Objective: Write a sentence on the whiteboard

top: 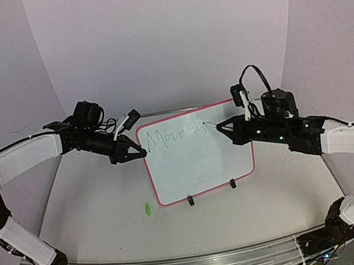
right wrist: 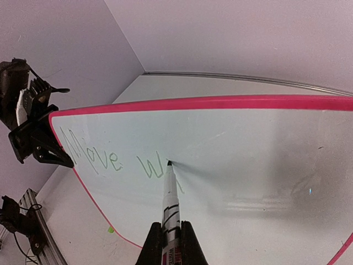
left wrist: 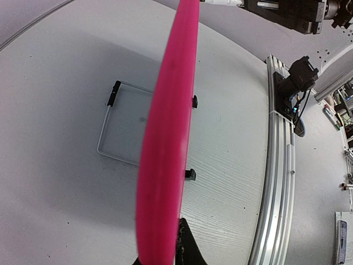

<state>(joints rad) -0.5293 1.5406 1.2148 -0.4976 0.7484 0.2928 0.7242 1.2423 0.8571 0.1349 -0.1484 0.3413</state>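
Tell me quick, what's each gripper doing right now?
Left gripper: closed on the left edge of the pink-framed rectangular whiteboard.
Right gripper: closed on a slim white marker pen, tip on the board.

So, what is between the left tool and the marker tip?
On the whiteboard, green writing: "Move" and the start of a second word, between the left tool and the marker tip. The right wrist view shows it.

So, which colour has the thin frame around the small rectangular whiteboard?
Pink-red, all around the whiteboard; the left wrist view shows the frame best.
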